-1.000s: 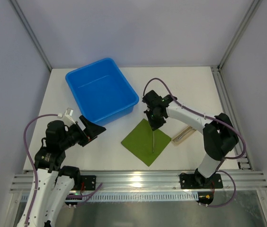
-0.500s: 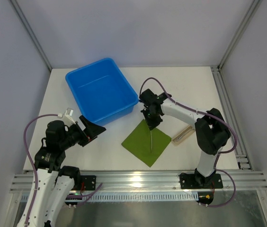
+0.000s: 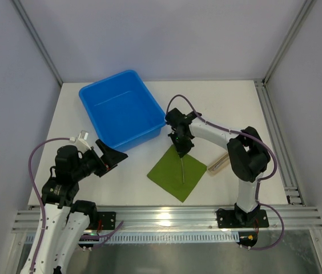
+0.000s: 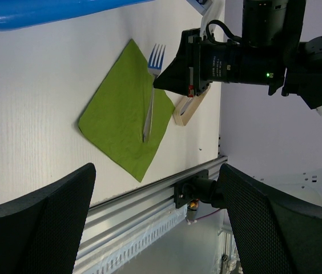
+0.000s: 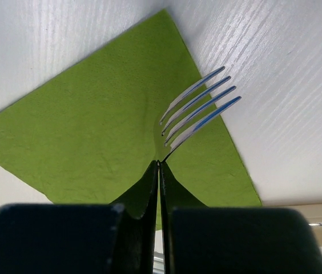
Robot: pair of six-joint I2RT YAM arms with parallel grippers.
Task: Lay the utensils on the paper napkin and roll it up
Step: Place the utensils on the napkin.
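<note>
We are looking at the right fingers (image 5: 151, 191), which are pressed together on the thin neck of the fork (image 5: 198, 114), just behind its tines. The fork is being held just over the green paper napkin (image 3: 169, 174), which is sitting as a diamond on the table (image 3: 229, 103). From above, the fork's long axis is running from 12 o'clock to 6 o'clock. The tines are at the napkin's 12 o'clock corner and the handle is pointing towards 6 o'clock, to the 3 o'clock side of the napkin's middle.

In the right wrist view the tines are crossing the napkin's edge and partly overhanging the bare table. From that we are judging that the fork is not fully inside the sheet yet. We think a release here would leave the tips sticking out, so the coming move turns on sliding the fork along its own axis towards 6 o'clock.

The left fingers (image 4: 41, 222) are spread wide with nothing between them. They are hanging well apart from the napkin, at its 9 o'clock side, so the right arm is by far the nearer one.

A beige holder (image 3: 221, 164) is lying just off the napkin's 3 o'clock corner. We cannot tell what it is carrying. A blue bin (image 3: 108, 79) is standing at 11 o'clock.
</note>
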